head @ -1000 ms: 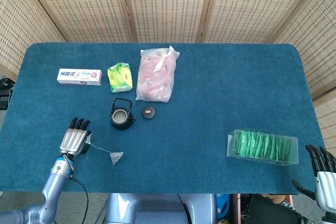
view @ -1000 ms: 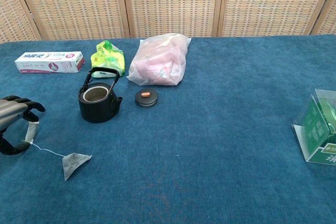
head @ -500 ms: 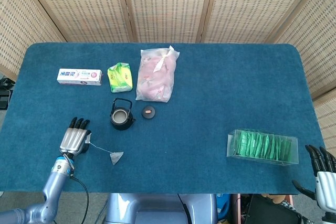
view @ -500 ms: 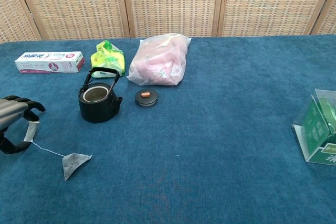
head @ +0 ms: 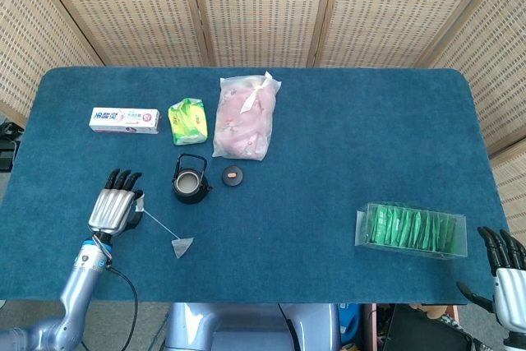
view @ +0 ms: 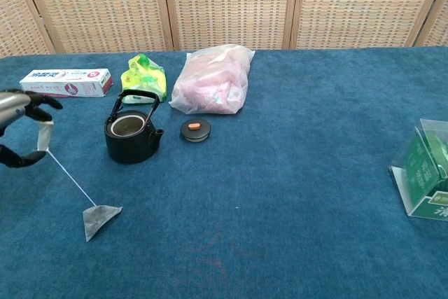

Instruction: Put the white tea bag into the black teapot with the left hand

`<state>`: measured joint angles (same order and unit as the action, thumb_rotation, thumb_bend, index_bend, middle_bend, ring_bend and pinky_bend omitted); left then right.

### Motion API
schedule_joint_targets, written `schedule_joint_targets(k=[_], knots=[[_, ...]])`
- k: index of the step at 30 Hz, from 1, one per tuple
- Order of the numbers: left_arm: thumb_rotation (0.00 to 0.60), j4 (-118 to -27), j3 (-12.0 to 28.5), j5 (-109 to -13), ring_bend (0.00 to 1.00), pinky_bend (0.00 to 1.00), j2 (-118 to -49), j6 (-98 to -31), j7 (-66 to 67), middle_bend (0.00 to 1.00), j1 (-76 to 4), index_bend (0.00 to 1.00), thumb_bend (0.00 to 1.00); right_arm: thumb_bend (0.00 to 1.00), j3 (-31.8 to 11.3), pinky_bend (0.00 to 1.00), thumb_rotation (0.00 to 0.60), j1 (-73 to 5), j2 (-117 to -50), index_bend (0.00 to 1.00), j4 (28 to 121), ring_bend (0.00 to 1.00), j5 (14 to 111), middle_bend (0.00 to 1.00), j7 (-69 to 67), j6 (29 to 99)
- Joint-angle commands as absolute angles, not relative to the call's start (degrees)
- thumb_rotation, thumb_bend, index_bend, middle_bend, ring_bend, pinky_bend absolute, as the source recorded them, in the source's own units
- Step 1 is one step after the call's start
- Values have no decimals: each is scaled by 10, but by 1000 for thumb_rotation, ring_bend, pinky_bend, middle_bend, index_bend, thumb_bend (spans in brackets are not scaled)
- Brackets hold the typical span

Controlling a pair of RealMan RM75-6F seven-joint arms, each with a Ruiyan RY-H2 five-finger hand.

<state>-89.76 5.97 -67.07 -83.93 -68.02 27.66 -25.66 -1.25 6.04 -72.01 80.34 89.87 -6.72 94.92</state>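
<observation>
The tea bag [view: 98,219] lies flat on the cloth in front of the teapot [view: 131,133], a little to its left; it looks light and limp, likely to swing, so I judge the paper tag [view: 45,135] the right hold; my left hand [head: 113,209], left of the teapot, pinches that tag, the string [view: 70,176] running taut down to the bag; the lid [view: 195,129] sits just right of the teapot, mouth open; my right hand [head: 508,273], far right, holds nothing, fingers apart.
</observation>
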Motion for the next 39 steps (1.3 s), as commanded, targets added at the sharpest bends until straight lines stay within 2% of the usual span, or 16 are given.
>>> schedule_joint_targets(k=[1, 7, 14, 30, 39], knots=[[600, -936, 77, -707, 84, 13, -812, -700, 238, 151, -260, 614, 472, 8, -13, 157, 600, 60, -722, 118, 801, 75, 899, 207, -70, 949], [600, -964, 95, -764, 100, 13, -806, -720, 205, 166, -276, 614, 471, 8, -14, 157, 600, 59, -725, 118, 792, 75, 897, 207, -80, 946], [600, -976, 105, -779, 103, 13, -809, -724, 211, 169, -289, 614, 472, 8, -14, 157, 600, 60, -728, 118, 787, 75, 896, 207, -85, 947], [600, -960, 161, -740, 103, 10, -827, -715, 232, 169, -333, 614, 471, 8, -15, 157, 600, 67, -727, 118, 780, 75, 886, 206, -94, 948], [600, -953, 163, -727, 103, 8, -828, -715, 236, 169, -342, 614, 472, 8, -16, 157, 600, 66, -727, 118, 779, 75, 883, 207, -94, 943]])
